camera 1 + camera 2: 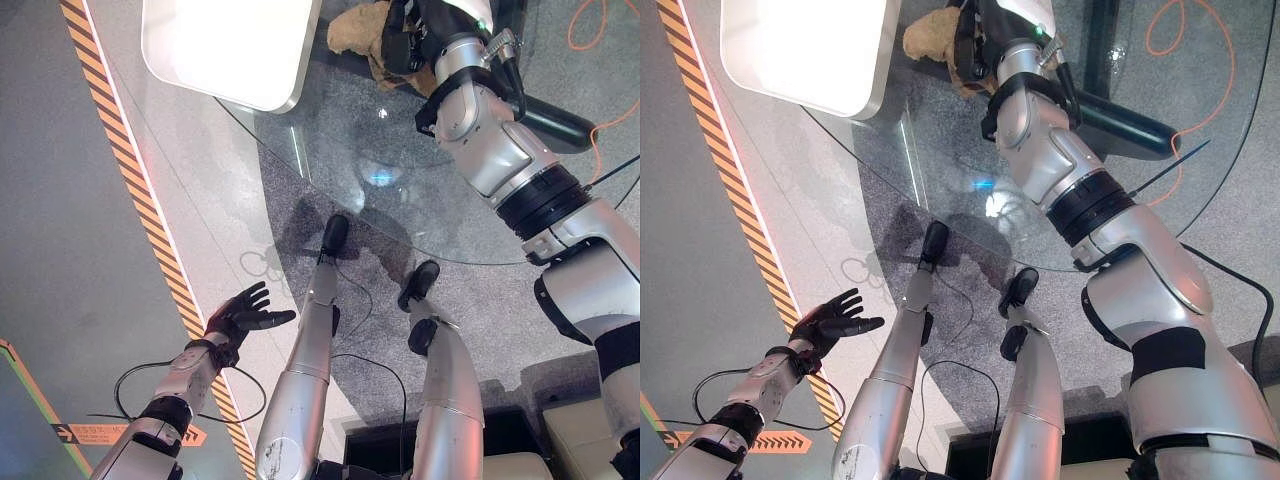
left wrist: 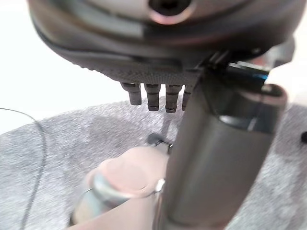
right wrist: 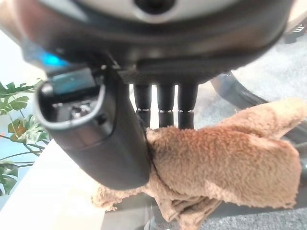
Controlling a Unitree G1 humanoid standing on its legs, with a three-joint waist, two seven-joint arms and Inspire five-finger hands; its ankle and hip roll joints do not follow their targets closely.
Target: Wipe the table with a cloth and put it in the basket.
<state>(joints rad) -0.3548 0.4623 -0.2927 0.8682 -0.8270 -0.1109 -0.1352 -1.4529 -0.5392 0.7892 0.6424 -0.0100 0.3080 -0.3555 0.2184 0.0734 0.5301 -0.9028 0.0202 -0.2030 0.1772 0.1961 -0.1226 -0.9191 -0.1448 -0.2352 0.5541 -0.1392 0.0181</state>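
Observation:
A brown fluffy cloth [image 1: 355, 30] lies bunched at the far side of the round glass table [image 1: 300, 170]. My right hand [image 1: 405, 40] is on it, reaching in from the right. In the right wrist view the thumb [image 3: 96, 134] and the fingers [image 3: 158, 103] pinch the cloth [image 3: 225, 153], which hangs in folds past them. A white container with rounded corners [image 1: 230, 50] stands on the table just left of the cloth. My left hand [image 1: 245, 315] hangs low at the left, off the table and over the floor, open with its fingers spread and nothing in it.
A yellow-and-black striped tape line [image 1: 140, 200] runs along the floor left of the table. An orange cable [image 1: 590, 40] loops on the table at the far right. A dark tube-shaped table part [image 1: 555, 120] lies under the glass beside my right arm. A green plant [image 3: 14, 124] stands beyond the table.

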